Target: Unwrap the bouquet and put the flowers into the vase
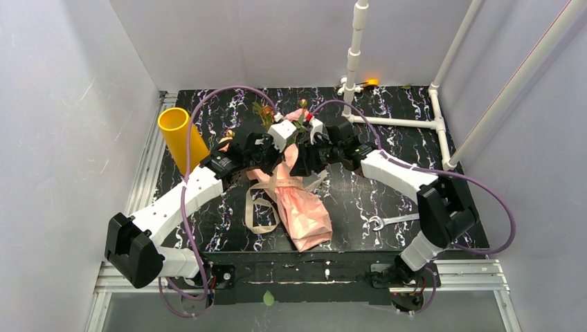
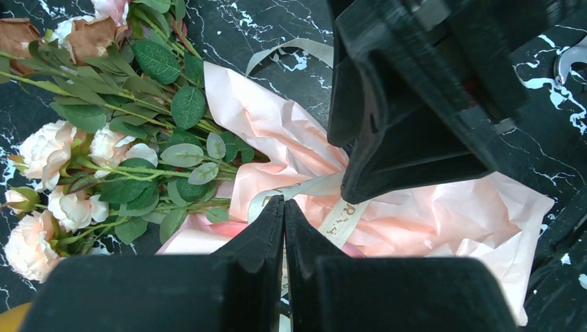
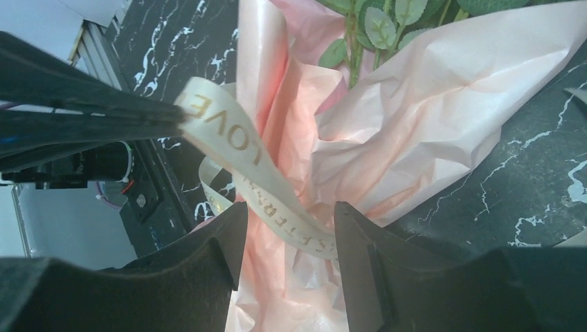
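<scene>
Hidden: arms cover much of the flower end of the crinkled pink-paper rose bouquet [image 1: 304, 214] from overhead.
Left tool [image 2: 284, 200]: clenched on the printed beige ribbon [image 3: 235, 138].
Right tool [image 3: 289, 211]: released, jaws straddling that ribbon.

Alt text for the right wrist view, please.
The right gripper hangs open over the bouquet's crinkled pink paper, straddling a beige ribbon printed with gold letters. The left gripper, shut, pinches the ribbon from the left. Green leaves show at the top.
</scene>
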`<act>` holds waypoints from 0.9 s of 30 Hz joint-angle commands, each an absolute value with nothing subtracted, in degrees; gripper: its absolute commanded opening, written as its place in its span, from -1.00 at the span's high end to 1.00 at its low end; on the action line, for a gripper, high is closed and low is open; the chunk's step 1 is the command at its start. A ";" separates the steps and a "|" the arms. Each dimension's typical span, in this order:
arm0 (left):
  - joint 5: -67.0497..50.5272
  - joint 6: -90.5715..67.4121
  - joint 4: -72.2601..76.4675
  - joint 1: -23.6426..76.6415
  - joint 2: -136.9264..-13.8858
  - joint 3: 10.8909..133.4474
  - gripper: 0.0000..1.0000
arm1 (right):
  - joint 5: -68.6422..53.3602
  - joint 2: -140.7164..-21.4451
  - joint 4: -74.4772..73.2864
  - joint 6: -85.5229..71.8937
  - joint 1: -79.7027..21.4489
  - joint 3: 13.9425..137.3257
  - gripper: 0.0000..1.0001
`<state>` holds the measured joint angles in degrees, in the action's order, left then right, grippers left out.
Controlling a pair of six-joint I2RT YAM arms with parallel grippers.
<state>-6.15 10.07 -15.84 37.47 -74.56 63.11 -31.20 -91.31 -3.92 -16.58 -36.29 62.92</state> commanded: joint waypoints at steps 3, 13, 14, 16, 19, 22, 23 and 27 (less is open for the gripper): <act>-8.66 7.71 -15.38 36.43 -72.64 65.10 1.00 | -30.15 -95.53 -0.71 -16.23 -36.93 65.87 -0.15; -9.93 6.52 -14.43 34.81 -71.54 63.58 1.00 | -29.63 -97.82 -1.76 -14.86 -37.09 65.35 0.47; -10.12 6.42 -14.23 34.73 -71.40 63.07 1.00 | -29.62 -97.70 -2.22 -14.73 -37.09 66.25 0.58; -10.63 6.37 -14.20 34.59 -70.92 62.01 1.00 | -29.35 -97.10 -3.05 -14.37 -37.09 68.06 0.75; -11.60 6.10 -14.24 34.25 -69.92 60.55 1.00 | -28.22 -95.54 -3.25 -13.90 -37.09 70.22 0.86; -12.40 6.00 -14.33 33.94 -69.13 58.85 1.00 | -27.54 -94.31 -3.34 -13.71 -37.09 71.89 0.87; -12.58 5.98 -14.26 33.81 -68.87 58.23 1.00 | -27.56 -94.02 -3.42 -13.71 -37.05 72.47 0.88; -13.97 5.70 -14.17 33.28 -68.15 56.78 0.89 | -27.98 -93.42 -3.72 -13.65 -37.07 74.33 0.92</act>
<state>-11.64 6.37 -14.57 34.04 -70.39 58.06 -28.23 -96.60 -4.23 -14.59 -36.84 70.63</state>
